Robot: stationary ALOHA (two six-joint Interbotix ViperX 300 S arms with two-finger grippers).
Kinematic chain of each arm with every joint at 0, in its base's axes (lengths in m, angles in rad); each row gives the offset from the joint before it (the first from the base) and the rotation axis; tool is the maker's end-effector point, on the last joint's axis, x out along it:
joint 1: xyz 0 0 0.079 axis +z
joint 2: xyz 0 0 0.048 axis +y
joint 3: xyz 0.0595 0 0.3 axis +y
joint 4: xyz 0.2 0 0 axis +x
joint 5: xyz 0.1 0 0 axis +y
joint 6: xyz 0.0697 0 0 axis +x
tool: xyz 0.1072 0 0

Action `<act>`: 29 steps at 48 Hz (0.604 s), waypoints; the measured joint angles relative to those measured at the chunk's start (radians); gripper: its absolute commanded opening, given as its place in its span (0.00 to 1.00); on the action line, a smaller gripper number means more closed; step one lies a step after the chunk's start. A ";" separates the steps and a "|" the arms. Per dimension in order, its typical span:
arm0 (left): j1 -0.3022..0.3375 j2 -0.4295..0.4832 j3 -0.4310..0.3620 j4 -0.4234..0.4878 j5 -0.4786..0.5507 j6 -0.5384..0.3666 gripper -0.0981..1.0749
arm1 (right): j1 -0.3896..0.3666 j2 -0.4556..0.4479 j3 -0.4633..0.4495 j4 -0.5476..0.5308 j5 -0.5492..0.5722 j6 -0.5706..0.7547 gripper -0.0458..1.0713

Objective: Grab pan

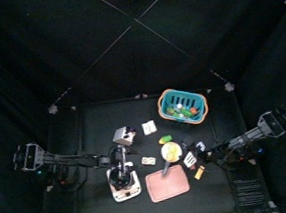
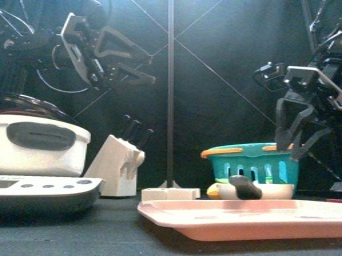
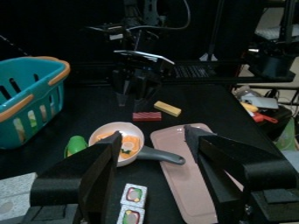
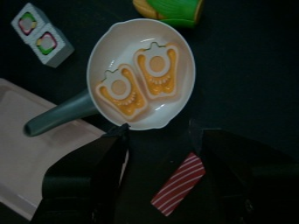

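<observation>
The pan (image 4: 143, 74) is small and round with a pale rim and a dark grey handle, and it holds two orange pieces. In the top view the pan (image 1: 172, 152) sits mid-table, its handle lying toward the pink board (image 1: 170, 182). My right gripper (image 4: 158, 171) hangs open above the pan's edge, apart from it. A red striped block (image 4: 181, 185) lies between its jaws. My left gripper (image 3: 163, 179) is open and empty, high above the table, facing the pan (image 3: 117, 145) and its handle (image 3: 163, 157).
A teal basket (image 1: 181, 103) stands at the back right, but at the left in the left wrist view (image 3: 30, 92). A yellow block (image 3: 169, 108) and a green piece (image 3: 76, 146) lie near the pan. A white knife block (image 2: 120, 165) and a white appliance (image 2: 40, 150) stand at the left.
</observation>
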 measured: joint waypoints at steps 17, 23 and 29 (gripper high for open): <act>0.003 0.107 -0.049 -0.020 -0.002 0.002 0.88 | -0.094 0.086 0.003 -0.003 -0.032 -0.002 0.84; 0.005 0.123 -0.061 -0.023 -0.002 0.000 0.88 | -0.121 0.107 0.005 -0.009 -0.035 -0.008 0.84; 0.005 0.124 -0.066 -0.037 -0.002 0.000 0.88 | -0.127 0.109 0.003 -0.040 -0.035 -0.009 0.84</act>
